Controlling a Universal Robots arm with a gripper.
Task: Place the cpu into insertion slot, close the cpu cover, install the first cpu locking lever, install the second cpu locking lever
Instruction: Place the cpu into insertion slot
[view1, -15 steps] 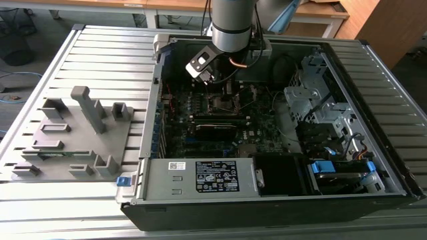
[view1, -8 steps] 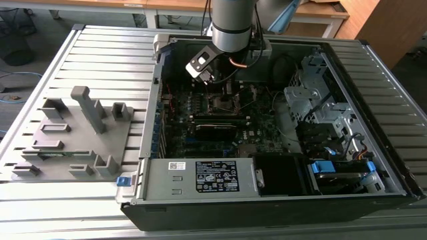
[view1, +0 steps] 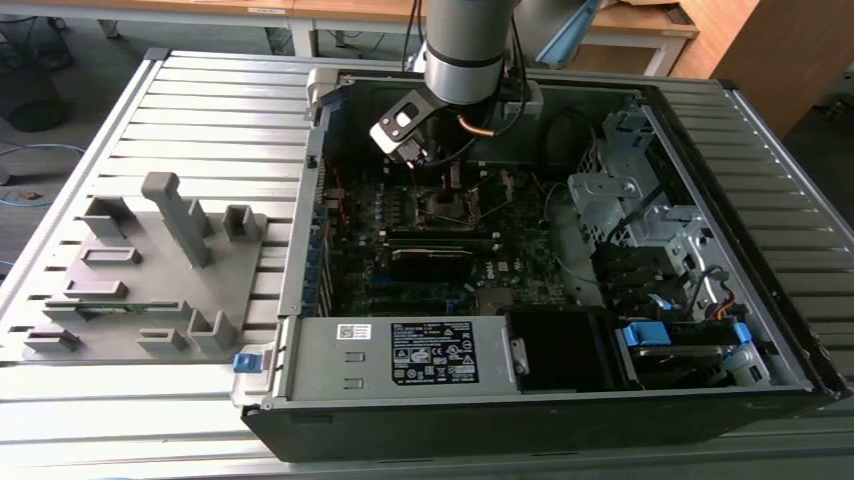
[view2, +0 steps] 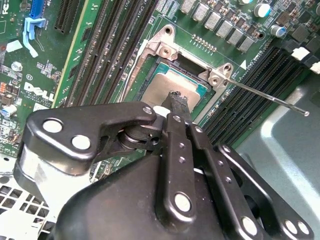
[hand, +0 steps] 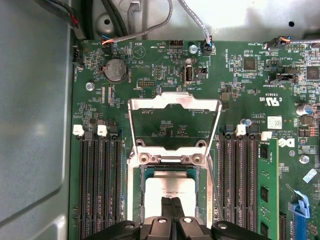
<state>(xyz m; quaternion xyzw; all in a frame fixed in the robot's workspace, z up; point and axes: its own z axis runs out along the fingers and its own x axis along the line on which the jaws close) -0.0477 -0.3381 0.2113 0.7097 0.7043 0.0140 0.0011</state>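
The cpu (hand: 170, 186) lies flat in the insertion slot (hand: 134, 192) on the green board, its dull metal face up; it also shows in the second wrist view as the cpu (view2: 167, 82). My gripper (hand: 172, 204) is shut, its two black fingertips pressed together and resting on or just above the chip's near edge; the second wrist view shows the gripper (view2: 176, 98) at that spot too. The cpu cover (hand: 175, 120) stands swung open beyond the slot. A thin locking lever (view2: 265, 96) sticks out sideways, unlatched. In the exterior view the gripper (view1: 451, 185) hangs over the slot (view1: 447, 207).
Long black memory slots (hand: 97, 185) flank the socket, one holding a green stick (hand: 265, 185). The case walls, a drive cage (view1: 627, 200) and a power supply (view1: 427, 355) surround the board. A grey fixture block (view1: 147, 270) sits at the exterior view's left.
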